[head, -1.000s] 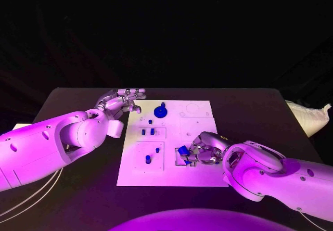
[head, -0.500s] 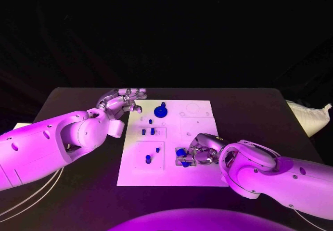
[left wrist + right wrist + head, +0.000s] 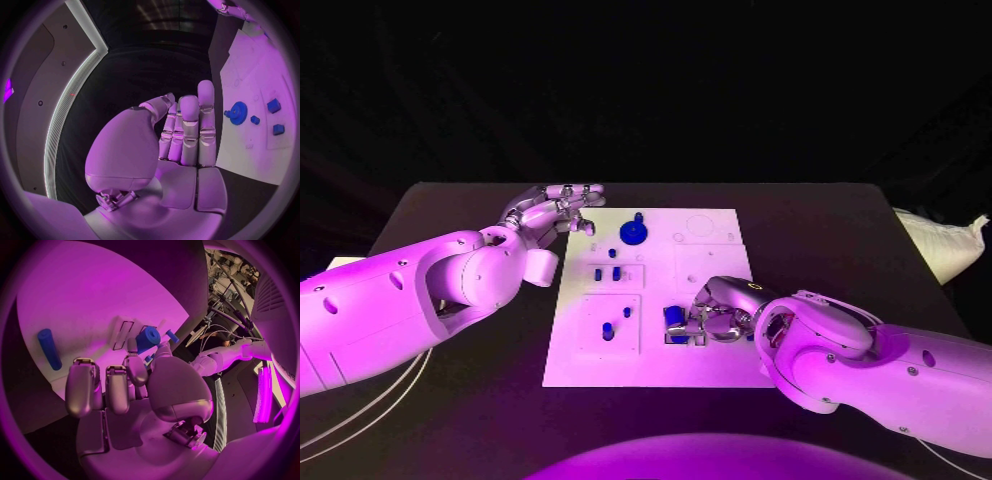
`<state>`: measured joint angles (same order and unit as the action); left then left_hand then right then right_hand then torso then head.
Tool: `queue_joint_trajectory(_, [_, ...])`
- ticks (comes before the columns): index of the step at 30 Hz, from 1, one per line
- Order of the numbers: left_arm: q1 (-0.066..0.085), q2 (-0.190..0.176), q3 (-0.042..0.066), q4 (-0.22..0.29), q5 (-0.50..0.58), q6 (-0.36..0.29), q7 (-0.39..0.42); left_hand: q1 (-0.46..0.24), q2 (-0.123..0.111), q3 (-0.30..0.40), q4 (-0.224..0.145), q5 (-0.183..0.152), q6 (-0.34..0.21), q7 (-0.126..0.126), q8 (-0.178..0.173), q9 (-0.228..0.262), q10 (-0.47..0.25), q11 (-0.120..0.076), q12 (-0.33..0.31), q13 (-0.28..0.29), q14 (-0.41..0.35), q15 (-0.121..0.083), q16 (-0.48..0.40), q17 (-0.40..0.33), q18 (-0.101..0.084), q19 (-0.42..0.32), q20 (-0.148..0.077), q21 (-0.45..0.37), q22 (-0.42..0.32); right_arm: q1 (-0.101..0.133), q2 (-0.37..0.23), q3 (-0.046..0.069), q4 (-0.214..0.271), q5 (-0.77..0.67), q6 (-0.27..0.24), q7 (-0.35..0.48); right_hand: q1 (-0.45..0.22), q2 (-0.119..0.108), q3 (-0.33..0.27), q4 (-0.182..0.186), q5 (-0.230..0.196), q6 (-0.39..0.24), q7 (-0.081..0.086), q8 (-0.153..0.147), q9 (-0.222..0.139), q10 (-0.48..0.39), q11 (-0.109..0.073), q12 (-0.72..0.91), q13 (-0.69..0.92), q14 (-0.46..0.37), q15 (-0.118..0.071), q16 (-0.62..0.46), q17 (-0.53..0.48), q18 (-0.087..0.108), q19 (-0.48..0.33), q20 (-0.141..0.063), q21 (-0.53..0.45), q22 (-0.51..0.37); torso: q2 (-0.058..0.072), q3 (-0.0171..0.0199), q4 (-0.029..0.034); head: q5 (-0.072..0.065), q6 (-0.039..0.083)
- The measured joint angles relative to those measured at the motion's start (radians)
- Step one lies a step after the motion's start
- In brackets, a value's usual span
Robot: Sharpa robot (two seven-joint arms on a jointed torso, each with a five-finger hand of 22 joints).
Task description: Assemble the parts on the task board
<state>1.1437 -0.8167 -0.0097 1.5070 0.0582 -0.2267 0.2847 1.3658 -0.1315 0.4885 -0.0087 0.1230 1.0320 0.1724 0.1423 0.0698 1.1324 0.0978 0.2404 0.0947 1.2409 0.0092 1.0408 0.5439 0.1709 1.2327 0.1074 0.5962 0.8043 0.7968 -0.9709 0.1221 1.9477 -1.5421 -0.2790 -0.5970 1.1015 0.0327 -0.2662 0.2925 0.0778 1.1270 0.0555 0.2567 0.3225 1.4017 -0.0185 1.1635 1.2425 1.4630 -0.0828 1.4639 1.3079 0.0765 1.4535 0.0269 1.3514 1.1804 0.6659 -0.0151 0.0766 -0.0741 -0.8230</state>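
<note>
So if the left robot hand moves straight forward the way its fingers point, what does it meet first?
Probably nothing: the left robot hand points past the task board corner, over bare table. The height above it is unclear.

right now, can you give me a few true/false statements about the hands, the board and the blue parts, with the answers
1. The left hand holds a blue part. False: it holds nothing, fingers apart, by the far left corner of the task board.
2. The right hand is over the near half of the board. True.
3. A blue gear sits on the far half of the board. True.
4. The right hand pinches a blue cylinder. True, as the right wrist view shows.
5. The task board is black. False: it is a white plate on a black table.
</note>
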Motion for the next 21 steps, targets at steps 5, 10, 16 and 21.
queue_joint_trajectory(5, [0.000,0.000,0.000,0.000,0.000,0.001,-0.001,0.000,0.000,0.000,0.000,0.000,0.000,0.000,0.000,0.000,0.000,0.000,0.000,0.000,0.000,0.000,0.000,0.000,0.000,0.000,0.000,0.000,0.000,0.000,-0.003,0.000,0.007,-0.009,0.003,0.000,0.045,0.016,0.005,-0.010,0.043,0.000,0.000,0.000,0.012,0.000,0.000,0.000,0.010,0.000,0.000,0.000,0.000,0.000,0.000,0.000,0.000,0.003,0.000,0.0000,0.0007,-0.001,-0.002])
queue_joint_trajectory(10, [0.000,0.000,0.000,0.000,0.000,0.001,-0.001,0.000,0.000,0.000,0.000,0.000,0.000,0.000,0.000,0.000,0.000,0.000,0.000,0.000,0.000,0.000,0.000,0.000,0.000,0.000,0.000,0.000,0.000,0.001,-0.004,0.002,0.013,-0.016,0.009,0.001,0.148,0.007,0.026,-0.070,0.058,0.000,0.000,0.000,0.024,-0.002,0.002,-0.001,0.017,0.000,0.001,0.000,0.000,0.000,0.000,0.000,0.000,0.004,0.001,0.0000,0.0001,0.000,-0.003])
queue_joint_trajectory(16, [0.000,0.000,0.000,0.000,0.000,0.002,-0.001,0.000,0.000,0.000,0.000,0.000,0.000,0.000,0.000,0.000,0.000,0.000,0.000,0.000,0.002,0.002,0.000,0.000,0.000,0.000,0.000,0.000,0.000,0.004,0.000,0.004,0.011,-0.027,0.012,0.004,0.192,0.009,0.038,-0.088,0.002,-0.004,0.000,0.008,0.034,0.002,0.002,0.005,0.026,0.003,-0.002,0.000,0.000,0.000,0.000,0.000,0.000,0.011,0.000,0.0000,0.0002,0.000,-0.006])
queue_joint_trajectory(21, [0.000,0.001,0.000,-0.001,0.000,0.002,-0.002,0.000,0.000,0.000,0.000,0.000,0.000,0.000,0.000,0.000,0.000,0.000,0.000,0.000,0.002,0.002,0.000,0.000,0.000,0.000,0.000,0.000,0.000,0.003,0.009,0.002,0.002,-0.030,0.017,0.005,0.244,0.038,0.068,-0.112,0.004,-0.009,-0.006,0.008,0.032,0.004,0.000,0.006,0.035,0.004,-0.002,0.000,0.000,0.000,0.000,0.000,0.000,0.013,0.000,-0.0002,0.0015,-0.001,-0.007])
